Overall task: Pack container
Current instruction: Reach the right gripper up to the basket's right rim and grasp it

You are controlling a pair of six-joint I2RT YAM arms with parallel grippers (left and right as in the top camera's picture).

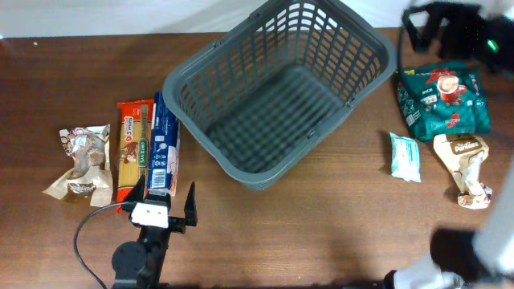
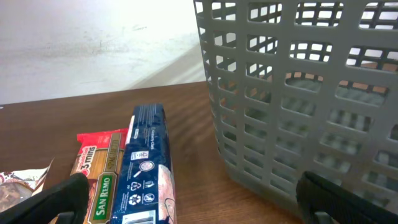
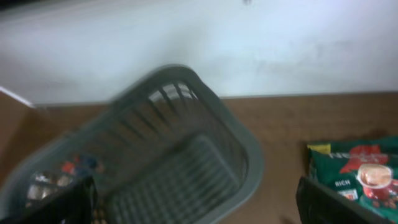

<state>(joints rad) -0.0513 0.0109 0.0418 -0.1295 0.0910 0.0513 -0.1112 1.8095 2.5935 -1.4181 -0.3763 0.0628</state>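
The large dark grey rectangular plastic basket (image 1: 273, 112) with lattice-slotted sides stands mid-tabletop (image 1: 321, 233), on dark brown wood, toward the far edge. The left claw (image 1: 165, 188) is released, fingers spread wide, at the near end of a long blue packet (image 1: 165, 144) lying beside a red spaghetti pack (image 1: 134, 148). The right claw (image 3: 199, 210), likewise released, hangs at the far right near a dark green bag (image 1: 443, 100)

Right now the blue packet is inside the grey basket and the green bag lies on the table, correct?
No. The blue packet lies on the table left of the grey basket, which is empty, as the overhead view shows. The green bag does lie on the table.
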